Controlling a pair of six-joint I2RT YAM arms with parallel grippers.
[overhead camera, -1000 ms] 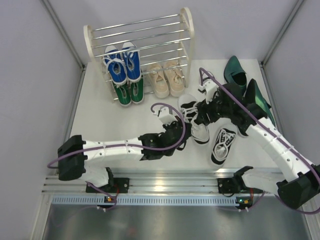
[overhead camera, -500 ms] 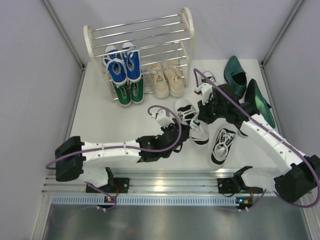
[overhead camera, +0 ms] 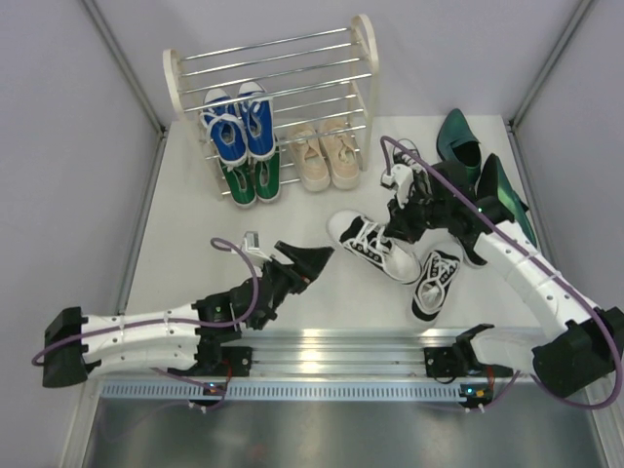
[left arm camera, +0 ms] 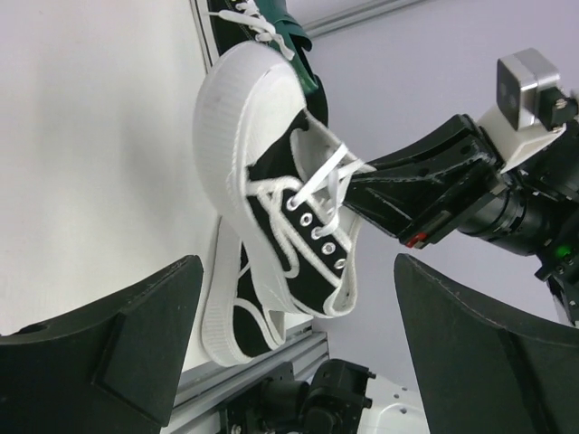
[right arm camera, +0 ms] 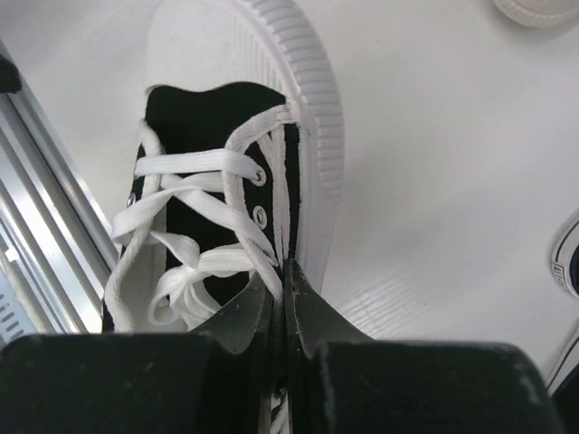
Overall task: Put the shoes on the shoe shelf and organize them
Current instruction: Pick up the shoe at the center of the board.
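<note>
Top external view: the right end effector (overhead camera: 398, 232) is clamped on a black canvas lace-up sneaker with white sole and laces (overhead camera: 374, 249). The sneaker is held in the air above mid-worktop (overhead camera: 195, 234), in front of the shoe shelf of thin chrome rods between cream side panels (overhead camera: 273, 68), with its toe angled toward the rear left. In the right wrist view, its fingers (right arm camera: 312, 316) are pressed almost together on the upper's edge beside the laces.

The left end effector (overhead camera: 304, 260) hovers over the middle of the worktop, apart from that sneaker. Its fingers are spread wide and hold nothing.

On the shelf, a blue canvas pair (overhead camera: 239, 127) sits above a green canvas pair (overhead camera: 252, 180), with a beige canvas pair (overhead camera: 327, 156) beside them. A second black-and-white sneaker (overhead camera: 434, 283) lies just right of the held one. Glossy dark green dress shoes (overhead camera: 458, 141) lie at the right rear.
</note>
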